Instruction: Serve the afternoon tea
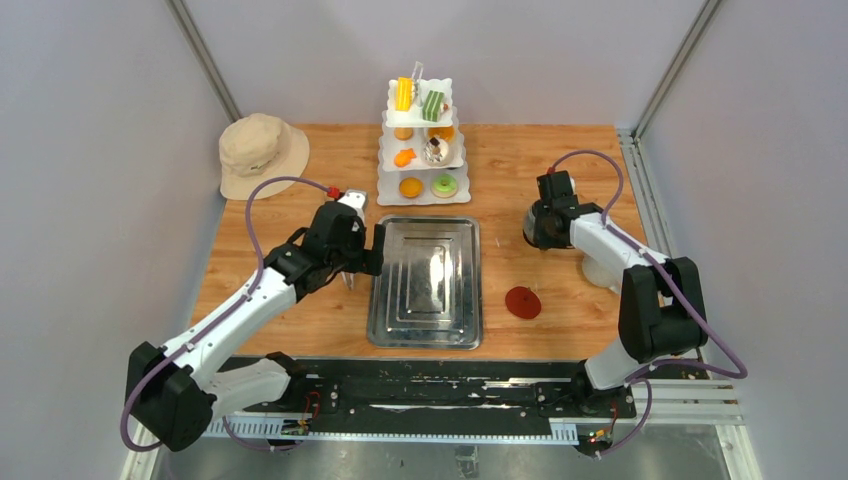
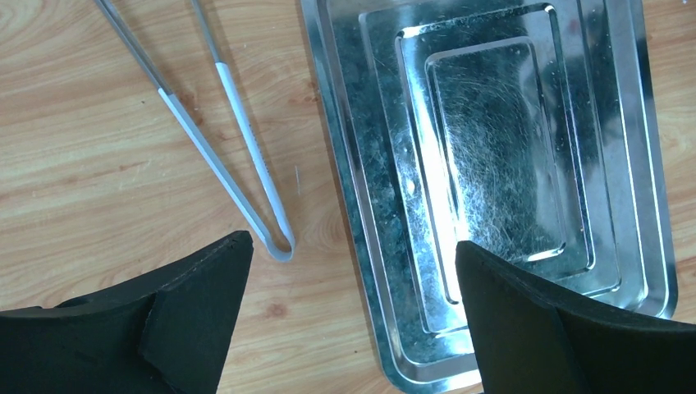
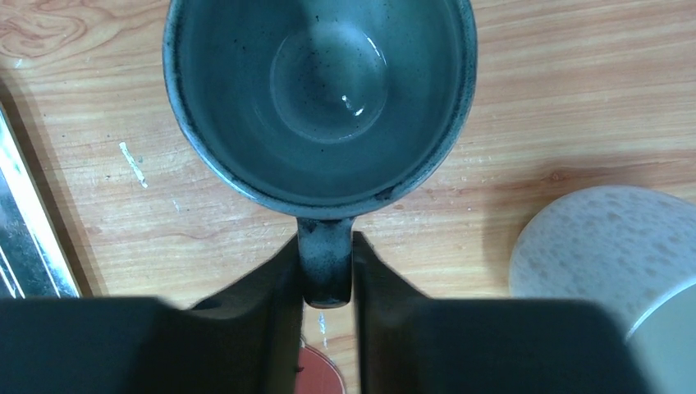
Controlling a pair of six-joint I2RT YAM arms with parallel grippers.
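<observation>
Opening the right gripper (image 3: 326, 275) on the handle of the dark grey glazed ceramic mug (image 3: 320, 90), mouth up, just beside the speckled white mug (image 3: 607, 254). Hovering with the left gripper (image 2: 353, 279), spread wide and empty, over the rectangular steel tray (image 2: 492, 148) rim and the slim metal tongs (image 2: 211, 164). Parked at the far edge on the white three-tier stand (image 1: 427, 199): small toy pastries (image 1: 410, 187).
</observation>
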